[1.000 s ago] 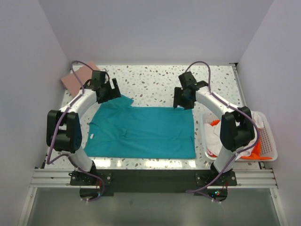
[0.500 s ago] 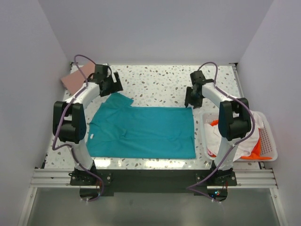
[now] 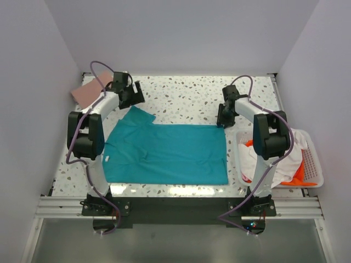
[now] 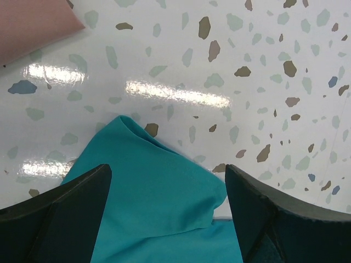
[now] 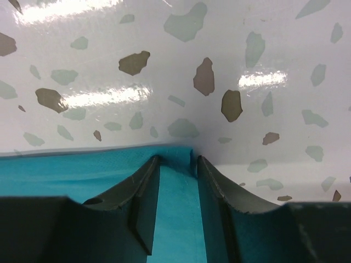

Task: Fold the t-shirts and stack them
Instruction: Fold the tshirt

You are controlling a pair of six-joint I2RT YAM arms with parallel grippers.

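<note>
A teal t-shirt [image 3: 164,153] lies spread flat on the speckled table. My left gripper [image 3: 131,96] is open and empty, hovering over the shirt's far-left sleeve [image 4: 159,208]; in the left wrist view the gripper [image 4: 167,170] has its jaws wide apart. My right gripper [image 3: 222,118] is down at the shirt's far-right corner. In the right wrist view the gripper [image 5: 176,159] has its jaws narrowly apart astride the hem, with teal cloth [image 5: 173,219] lying between them. A folded dusty pink shirt [image 3: 90,90] lies at the far left, also in the left wrist view [image 4: 33,22].
A white slotted basket [image 3: 313,159] stands at the right edge, holding a white shirt [image 3: 274,164] and an orange shirt [image 3: 299,178]. White walls close in the table on the left, back and right.
The left arm reached toward the far side. The left gripper moved up past the sleeve; the right gripper moved right and settled on the shirt's far-right corner. The shirt has not shifted.
</note>
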